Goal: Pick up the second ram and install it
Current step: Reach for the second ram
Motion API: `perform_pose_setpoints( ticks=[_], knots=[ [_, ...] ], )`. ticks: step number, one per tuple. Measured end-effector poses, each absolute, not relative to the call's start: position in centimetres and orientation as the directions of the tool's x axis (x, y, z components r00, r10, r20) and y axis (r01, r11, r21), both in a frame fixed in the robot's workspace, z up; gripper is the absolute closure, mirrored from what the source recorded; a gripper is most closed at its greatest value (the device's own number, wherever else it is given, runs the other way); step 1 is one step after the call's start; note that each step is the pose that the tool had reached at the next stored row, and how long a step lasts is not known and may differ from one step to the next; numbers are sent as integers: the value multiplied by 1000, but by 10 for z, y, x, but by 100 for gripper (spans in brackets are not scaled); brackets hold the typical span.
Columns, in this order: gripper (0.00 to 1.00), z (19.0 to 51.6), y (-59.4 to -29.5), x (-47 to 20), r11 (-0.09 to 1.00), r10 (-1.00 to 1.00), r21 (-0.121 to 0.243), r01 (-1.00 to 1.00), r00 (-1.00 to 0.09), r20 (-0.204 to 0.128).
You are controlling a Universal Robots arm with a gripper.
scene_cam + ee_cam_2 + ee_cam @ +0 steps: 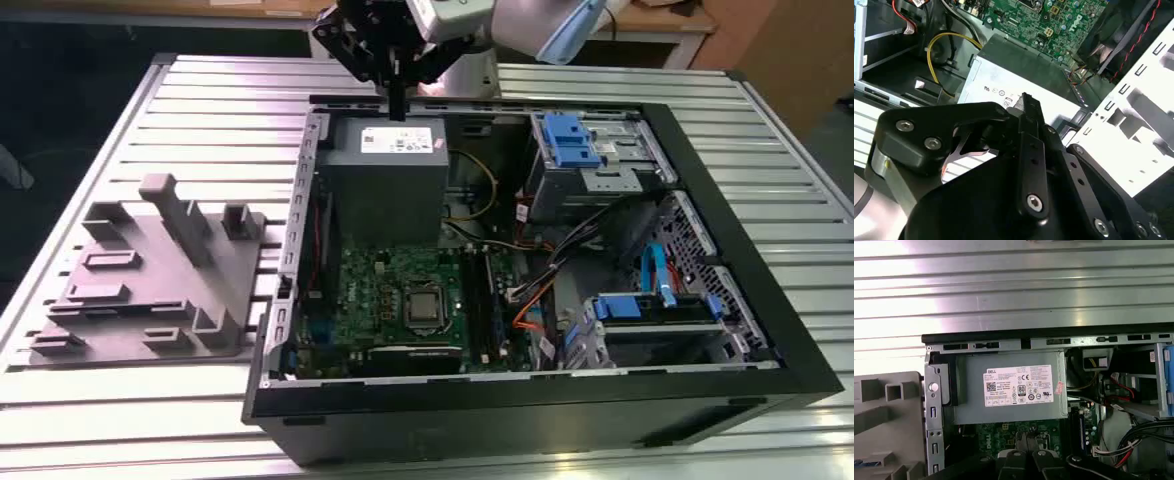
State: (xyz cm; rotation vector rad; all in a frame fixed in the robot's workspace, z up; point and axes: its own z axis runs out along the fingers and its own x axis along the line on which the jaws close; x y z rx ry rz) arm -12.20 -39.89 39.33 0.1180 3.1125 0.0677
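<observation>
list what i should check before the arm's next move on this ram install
1. Second ram in the grip: not ok, the grip is empty.
2. Gripper over the ram slots: not ok, it hangs over the power supply.
3. Case open, motherboard exposed: ok.
4. Cables clear of the slots: cannot tell, an orange cable runs close beside them.
5. Gray fixture out of the way: ok, it sits outside the case on the exterior view's left.
</observation>
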Motion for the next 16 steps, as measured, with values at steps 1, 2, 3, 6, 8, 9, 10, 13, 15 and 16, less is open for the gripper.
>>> perform_pose_setpoints(
  ticks=[1, 2, 3, 6, 8, 9, 10, 13, 15, 16],
  knots=[
    [90, 393, -399, -122, 996, 76, 44, 75, -997, -24],
    [90, 393, -399, -122, 996, 76, 44, 75, -997, -24],
    [90, 393, -399, -122, 996, 76, 44, 75, -997, -24],
    [90, 393, -399, -122, 996, 76, 44, 75, -997, -24],
    [90, 393, -399, -122, 996, 76, 44, 75, -997, -24],
    [90, 393, -399, -122, 996, 76, 44, 75, -997, -24],
    [90, 393, -399, -122, 996, 76, 44, 75, -997, -24],
    [90, 393, -399, -124, 996, 76, 44, 75, -997, -25],
    [90, 393, -399, -126, 996, 76, 44, 75, -997, -24],
    [90, 393, -399, -127, 996, 76, 44, 75, -997, -24]
  ],
)
